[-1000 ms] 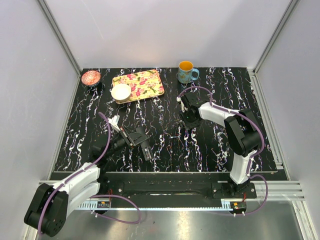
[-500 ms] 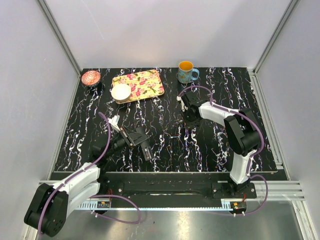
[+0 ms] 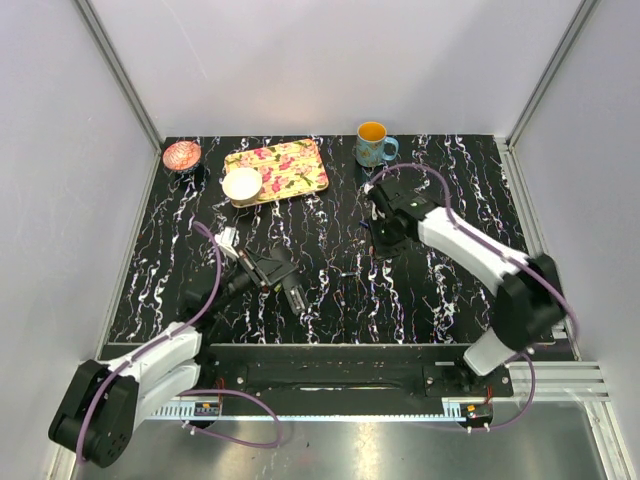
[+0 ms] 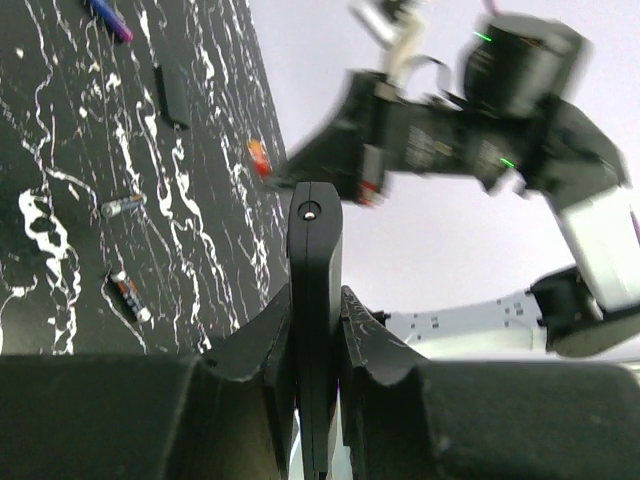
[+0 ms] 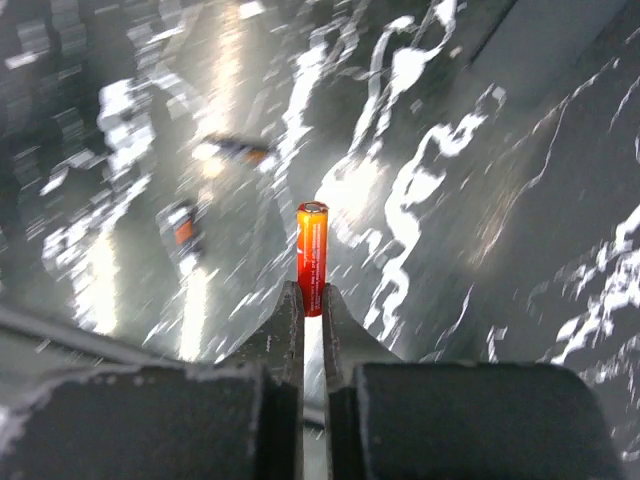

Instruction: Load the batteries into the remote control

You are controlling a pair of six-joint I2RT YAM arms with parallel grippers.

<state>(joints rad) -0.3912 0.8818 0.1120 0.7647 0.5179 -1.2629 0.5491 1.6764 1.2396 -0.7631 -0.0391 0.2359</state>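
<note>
Black marble-look table (image 3: 160, 250), white veins, pale walls on three sides. Nearest the bases: left gripper (image 4: 316, 335) clamped on the remote (image 4: 315, 250), which is held edge-on between both fingers with its far end sticking out past the tips; a small round mark shows near that end. Beyond it, loose on the table: a dark battery (image 4: 130, 297) with a pale tip, then a grey battery (image 4: 123, 205); the label print on both is too small to read. Farther on lies a flat black strip (image 4: 172, 95), and past it a purple battery (image 4: 112, 22). Mid-table on the right side: right gripper (image 5: 312, 300) pinched shut on the orange-red battery (image 5: 312, 255), gripping its lower end, most of the cell standing clear above the fingertips, off the surface. The table under it is blurred. White print on the right arm's housing is blurred and illegible. Along the far edge: a floral tray (image 3: 290, 165) with a white bowl (image 3: 242, 184) at its near-left corner, a pink bowl (image 3: 182, 155) to the left of it, and a blue patterned mug (image 3: 373, 146) with an orange inside to the right.
</note>
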